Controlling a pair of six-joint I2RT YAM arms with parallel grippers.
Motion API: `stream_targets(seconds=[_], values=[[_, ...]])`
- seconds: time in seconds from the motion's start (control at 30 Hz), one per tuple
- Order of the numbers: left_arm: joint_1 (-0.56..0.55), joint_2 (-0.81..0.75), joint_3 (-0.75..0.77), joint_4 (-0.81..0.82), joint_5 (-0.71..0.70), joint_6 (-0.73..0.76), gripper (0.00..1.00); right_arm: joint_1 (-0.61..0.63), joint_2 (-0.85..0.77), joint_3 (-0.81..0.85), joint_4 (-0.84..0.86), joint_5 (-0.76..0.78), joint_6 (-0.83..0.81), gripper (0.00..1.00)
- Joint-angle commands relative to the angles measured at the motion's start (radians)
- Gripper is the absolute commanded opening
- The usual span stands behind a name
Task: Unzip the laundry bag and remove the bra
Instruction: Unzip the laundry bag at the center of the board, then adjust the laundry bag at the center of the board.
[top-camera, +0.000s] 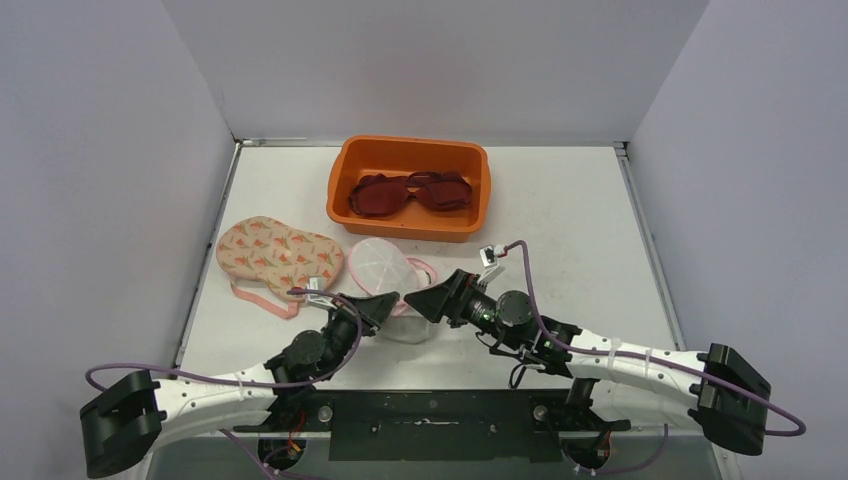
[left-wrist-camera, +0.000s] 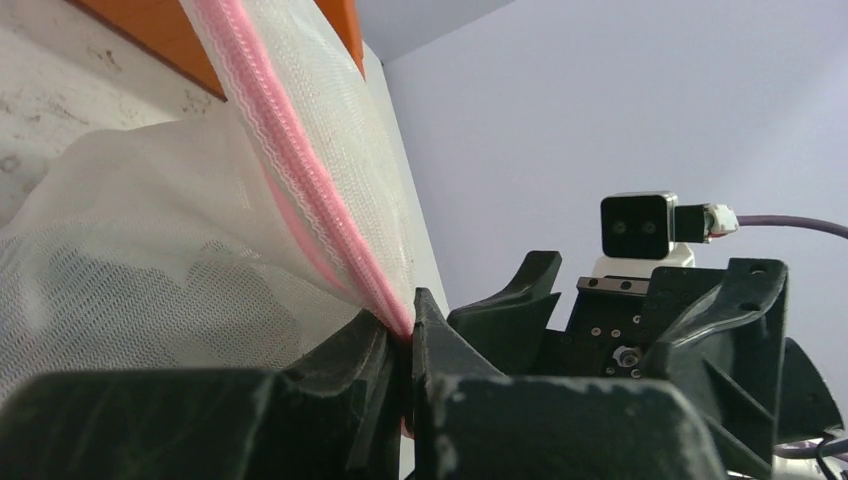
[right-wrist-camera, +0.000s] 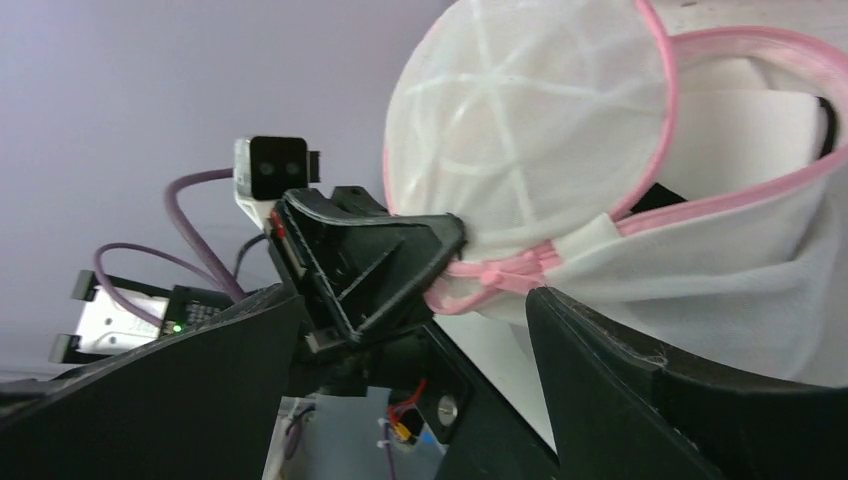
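Note:
The laundry bag is white mesh with a pink zipper and lies at mid-table. My left gripper is shut on the bag's pink zipper edge. My right gripper stands open just right of it, jaws wide on either side of the pink zipper end and touching nothing. The bag mouth gapes; a white padded piece with a dark edge shows inside, and I cannot tell whether it is the bra. A dark shape shows through the mesh.
An orange bin at the back holds a dark red bra. A floral bra with a pink strap lies on the table left of the bag. White walls close in the table on three sides.

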Motion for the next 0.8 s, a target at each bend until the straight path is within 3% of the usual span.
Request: stream_targets(seconds=[0.0,0.13,0.77], values=[[-0.014,0.049,0.041,0.232,-0.035,0.097,0.0,-0.003,0.043,0.037,0.08,0.005,0.075,0.85],[-0.047,0.104,0.018,0.336,-0.07,0.125,0.0,-0.019,0.094,0.015,0.127,-0.011,0.192,0.85],[-0.165,0.155,0.016,0.422,-0.226,0.277,0.0,-0.018,0.197,-0.029,0.211,-0.01,0.466,0.86]])
